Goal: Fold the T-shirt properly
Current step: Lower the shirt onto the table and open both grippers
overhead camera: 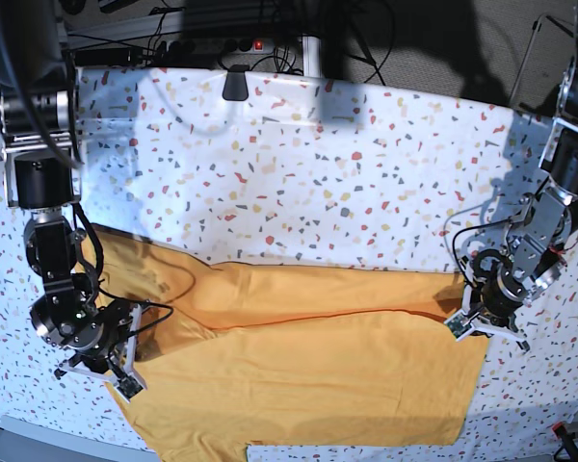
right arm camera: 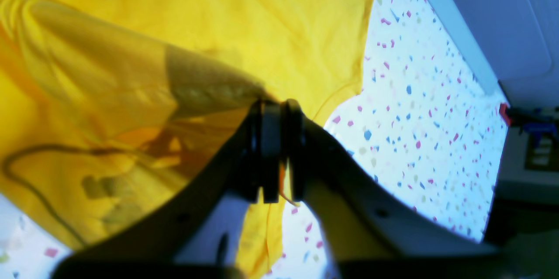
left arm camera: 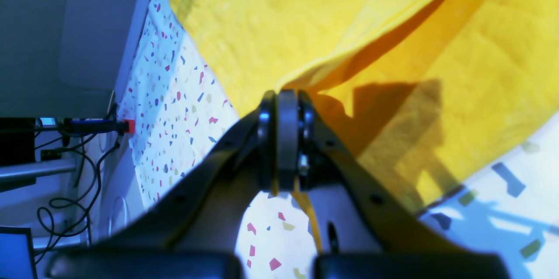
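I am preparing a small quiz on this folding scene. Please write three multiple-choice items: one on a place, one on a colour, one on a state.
1. In the base view, where does the T-shirt lie on the table?
A. along the far edge
B. along the near edge
C. hanging off the right side

2. What colour is the T-shirt?
A. orange-yellow
B. dark blue
C. white

3. What is the state of the left claw?
A. wide open above the cloth
B. shut on the bare table
C. shut on the T-shirt

Key: 1 B, the far half of the speckled table is bare. 2 A, all three views show it. 3 C, yellow fabric is pinched between the pads in the left wrist view.
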